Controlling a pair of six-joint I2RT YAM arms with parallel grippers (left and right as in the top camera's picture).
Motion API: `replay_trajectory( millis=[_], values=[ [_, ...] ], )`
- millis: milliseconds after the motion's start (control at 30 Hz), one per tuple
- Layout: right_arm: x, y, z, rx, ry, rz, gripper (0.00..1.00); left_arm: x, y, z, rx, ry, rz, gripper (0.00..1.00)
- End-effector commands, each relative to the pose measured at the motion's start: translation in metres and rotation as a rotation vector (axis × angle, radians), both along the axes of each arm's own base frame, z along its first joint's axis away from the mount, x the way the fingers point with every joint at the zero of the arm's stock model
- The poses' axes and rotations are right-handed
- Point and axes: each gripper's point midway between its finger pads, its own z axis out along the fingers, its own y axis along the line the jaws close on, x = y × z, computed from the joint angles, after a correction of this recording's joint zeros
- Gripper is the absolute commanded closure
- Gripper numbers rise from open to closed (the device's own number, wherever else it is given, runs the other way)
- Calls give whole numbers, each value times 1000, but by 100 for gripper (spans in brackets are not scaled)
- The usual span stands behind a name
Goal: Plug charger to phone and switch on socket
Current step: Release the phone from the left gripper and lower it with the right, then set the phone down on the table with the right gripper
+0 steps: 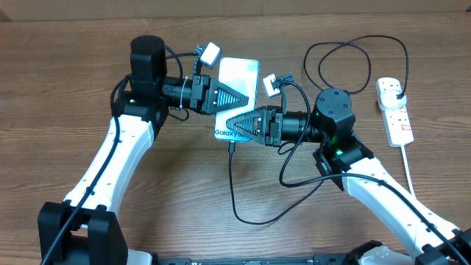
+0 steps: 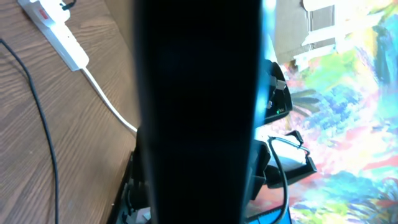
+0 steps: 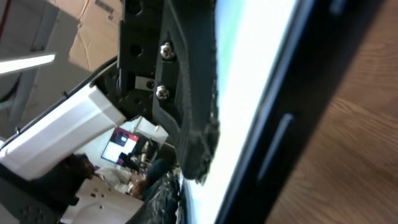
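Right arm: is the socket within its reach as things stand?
Probably yes, once freed. The socket lies on that arm's side of the table, with only the thin charger lying between. But the right pincer seems to grip the phone, so it must let go first.

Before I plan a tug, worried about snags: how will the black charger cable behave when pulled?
Probably floppy: the charger cable lies in loose curves, looping near the socket. Thin, so likely light; it should trail, not push.
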Motion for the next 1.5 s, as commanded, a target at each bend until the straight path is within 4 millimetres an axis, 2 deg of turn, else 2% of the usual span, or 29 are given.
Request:
replay_trajectory(
  millis=[0, 33, 67, 100, 167, 200, 233, 300, 333, 367, 400, 467, 533, 567, 633, 867, 967, 1067, 1367, 1467],
  values=[
    [4, -2, 2, -6, 5, -15, 87, -2, 1, 11, -4, -66, 19, 96],
    [4, -2, 2, -6, 3, -15, 96, -2, 1, 11, -5, -72, 19, 96],
    [4, -2, 2, -5, 2, -15, 96, -2, 1, 11, -6, -80, 19, 96],
    [4, -2, 3, -5, 1, -15, 96, -2, 1, 11, -7, -94, 19, 90],
    [4, -2, 2, -5, 3, -15, 96, 1, 1, 10, -3, -102, 32, 60],
    [4, -2, 2, -5, 3, -15, 96, 6, 0, 8, 12, -106, 64, 34],
    [4, -2, 2, -6, 5, -15, 96, 14, 2, 6, 28, -109, 105, 18],
    [4, -2, -4, -21, 37, -17, 96, 33, 11, 1, 62, -114, 204, 3],
    [7, -3, -16, -54, 95, -44, 96, 50, 24, -3, 91, -117, 297, 0],
    [10, -5, -26, -83, 123, -69, 96, 62, 35, -6, 111, -120, 361, 0],
    [15, -7, -44, -136, 162, -108, 96, 70, 44, -8, 124, -118, 406, 0],
    [23, -13, -75, -225, 219, -165, 96, 91, 75, -12, 155, -116, 532, 0],
    [30, -18, -107, -302, 300, -217, 96, 101, 101, -12, 165, -136, 596, 0],
    [32, -18, -117, -320, 320, -222, 96, 103, 109, -13, 171, -140, 613, 0],
    [36, -17, -151, -371, 374, -217, 96, 110, 128, -19, 196, -111, 677, 0],
    [48, -22, -225, -502, 455, -275, 96, 125, 141, -27, 252, -109, 784, 0],
    [52, -21, -243, -543, 451, -311, 96, 125, 141, -27, 252, -109, 784, 0],
    [52, -18, -253, -594, 425, -351, 96, 125, 141, -27, 252, -107, 784, 0],
    [38, 4, -252, -604, 408, -323, 96, 125, 141, -27, 252, -107, 784, 0],
    [37, 4, -252, -607, 405, -323, 95, 125, 141, -27, 252, -107, 784, 0]
  ],
)
